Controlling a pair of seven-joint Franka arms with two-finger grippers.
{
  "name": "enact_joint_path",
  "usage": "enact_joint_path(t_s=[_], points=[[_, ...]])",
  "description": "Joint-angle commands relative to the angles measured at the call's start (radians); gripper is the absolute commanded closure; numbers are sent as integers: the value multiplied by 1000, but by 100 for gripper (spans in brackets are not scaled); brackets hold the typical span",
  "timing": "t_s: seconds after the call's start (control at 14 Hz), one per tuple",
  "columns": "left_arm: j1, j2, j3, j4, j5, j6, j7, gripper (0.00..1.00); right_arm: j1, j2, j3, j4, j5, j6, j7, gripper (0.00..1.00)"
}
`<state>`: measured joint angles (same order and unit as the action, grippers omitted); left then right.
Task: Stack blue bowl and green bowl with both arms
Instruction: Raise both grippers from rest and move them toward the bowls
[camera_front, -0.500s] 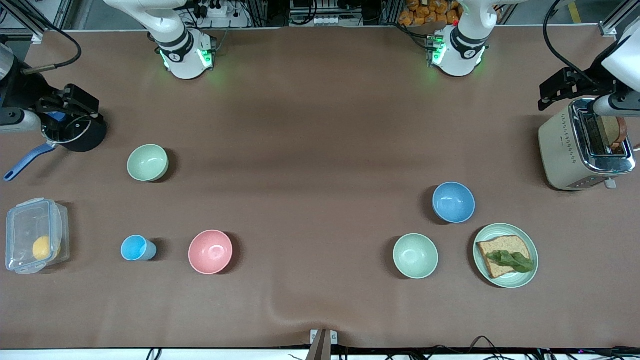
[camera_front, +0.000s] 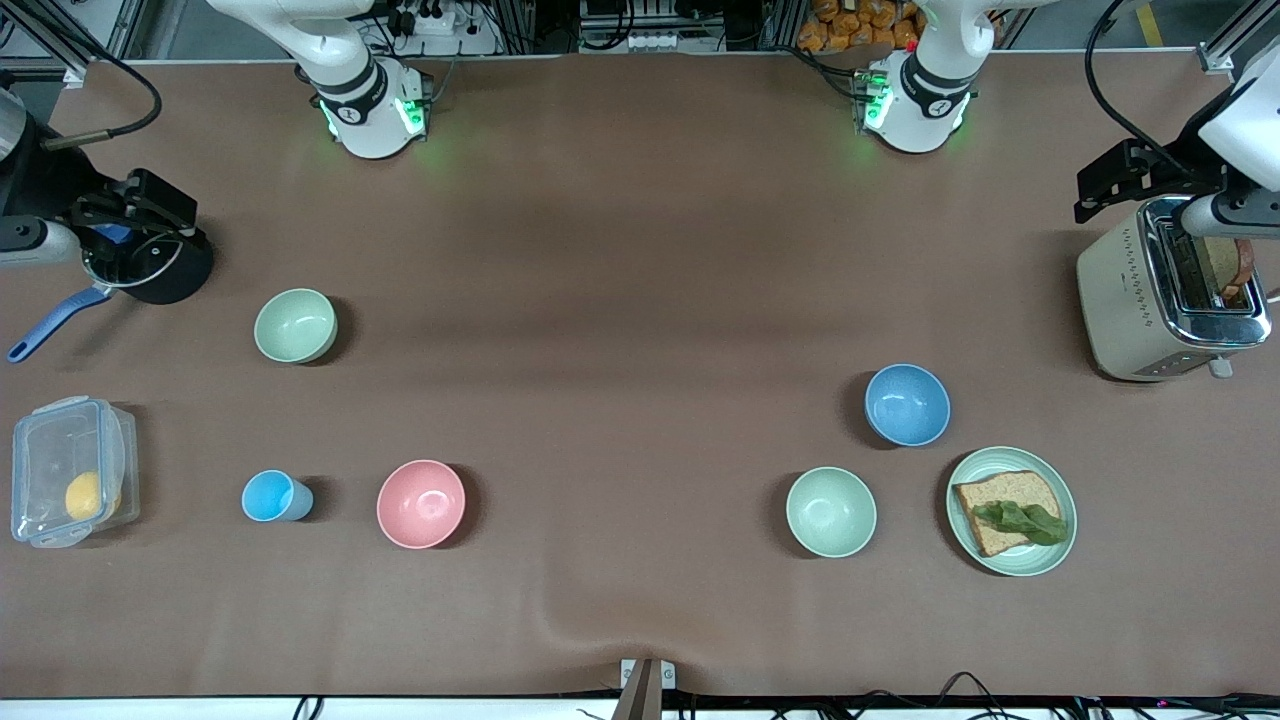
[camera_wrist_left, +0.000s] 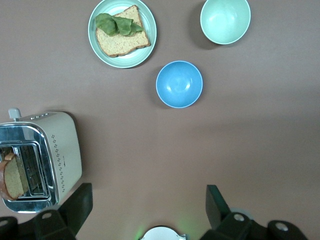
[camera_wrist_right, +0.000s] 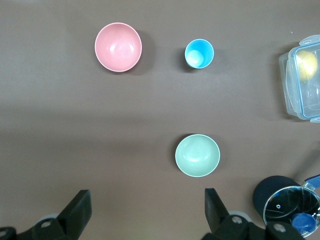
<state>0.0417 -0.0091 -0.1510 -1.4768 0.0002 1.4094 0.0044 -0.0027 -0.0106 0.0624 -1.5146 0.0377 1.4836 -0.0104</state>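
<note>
At the upper corners of the front view, both grippers hang empty with fingers spread wide: the left gripper (camera_wrist_left: 145, 202) by the cream toaster (camera_front: 1120, 300), the right gripper (camera_wrist_right: 145, 202) by the black lidded pot (camera_front: 185, 270). Nothing is stacked yet. The round matte medium-blue plastic bowl (camera_front: 907, 404) sits mid-frame toward the left arm's end. The round pale sage-green bowl (camera_front: 295, 325) sits well apart from it, toward the right arm's end. The bare middle of the brown table (camera_front: 620, 350) looks roomy for stacking. A mintier pale-green bowl (camera_front: 830, 511) and a flat green plate (camera_front: 1012, 455) stand near the blue one.

front: high, facing robots; wrists: high, looking down; blue bowl (camera_front: 907, 404) shared front/left wrist

Toast (camera_front: 1228, 268) half hidden inside toaster (camera_front: 1150, 300)
</note>
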Motion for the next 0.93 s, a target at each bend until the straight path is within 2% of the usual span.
enact_joint_path(t_s=[0.0, 0.21, 0.36, 0.64, 0.86], points=[[15, -8, -7, -26, 1, 25, 54, 0, -10, 4, 4, -6, -24, 6, 9, 0], [23, -2, 1, -40, -3, 22, 14, 0, -39, 62, -1, 1, -24, 14, 7, 0], [64, 11, -1, -48, -6, 23, -7, 0, -74, 78, -1, 2, -24, 27, 6, 0], [72, 132, -9, -86, -14, 74, -11, 0, -120, 120, -1, -5, -13, 21, -38, 0], [73, 132, -9, -205, -14, 198, -11, 0, -193, 136, -3, -63, -13, 21, -232, 0]])
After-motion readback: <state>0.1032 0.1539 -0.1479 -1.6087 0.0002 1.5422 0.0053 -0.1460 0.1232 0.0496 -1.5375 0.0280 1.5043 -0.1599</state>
